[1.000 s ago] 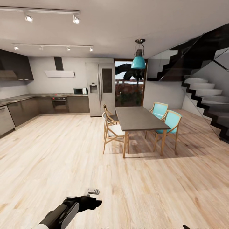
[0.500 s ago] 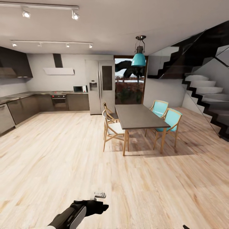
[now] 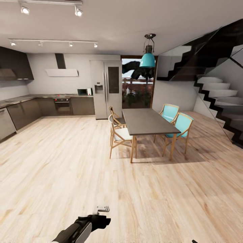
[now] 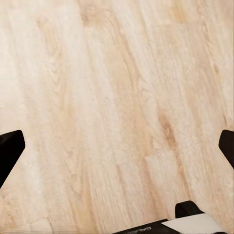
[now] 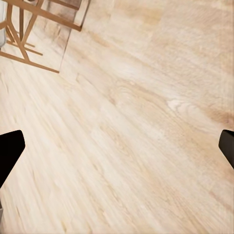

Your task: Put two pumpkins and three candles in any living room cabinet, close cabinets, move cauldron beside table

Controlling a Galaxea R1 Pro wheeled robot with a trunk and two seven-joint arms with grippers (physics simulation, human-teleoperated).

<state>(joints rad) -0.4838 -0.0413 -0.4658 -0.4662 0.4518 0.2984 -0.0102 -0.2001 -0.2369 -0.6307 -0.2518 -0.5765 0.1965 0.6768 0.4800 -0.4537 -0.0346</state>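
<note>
The pumpkins, candles, cabinet and cauldron are out of view. I face an open kitchen and dining area. My left arm (image 3: 81, 229) reaches forward low over the wooden floor. In the left wrist view my left gripper (image 4: 117, 151) is open, with bare floor planks between its black fingertips (image 4: 9, 151). In the right wrist view my right gripper (image 5: 117, 151) is open too, over bare floor, with wooden chair legs (image 5: 22, 29) at the far edge.
A grey-topped dining table (image 3: 146, 122) stands ahead with one white-seated chair, one dark-seated chair and two turquoise chairs (image 3: 180, 130). Dark kitchen cupboards (image 3: 20, 114) and a fridge (image 3: 106, 89) line the back left. A staircase (image 3: 219, 98) rises at the right. Wide wooden floor (image 3: 60, 162) lies between.
The whole head view has shifted a little, so the camera has moved. My left arm has drifted slightly right and lower in the picture. Both grippers stay empty.
</note>
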